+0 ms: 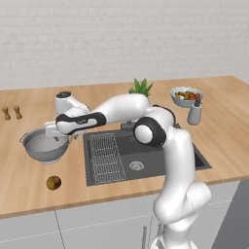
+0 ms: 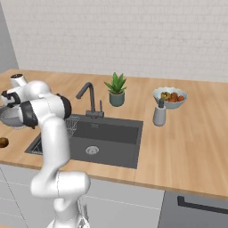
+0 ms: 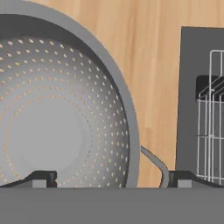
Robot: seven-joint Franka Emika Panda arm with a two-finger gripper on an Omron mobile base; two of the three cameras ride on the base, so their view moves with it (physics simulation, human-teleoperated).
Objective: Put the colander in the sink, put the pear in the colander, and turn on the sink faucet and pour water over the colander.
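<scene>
Hand view looks straight down on the colander (image 3: 57, 118): its right rim and one side handle lie between the wide-spread fingertips (image 3: 43, 178), one over the mesh and the other by the sink (image 3: 192, 87) edge. A strip of bare counter (image 3: 153, 65) separates rim from basin. Left base view shows the gripper (image 1: 57, 135) over the colander's near-sink rim, nothing held, with the pear (image 1: 53, 183) apart toward the counter's front edge.
</scene>
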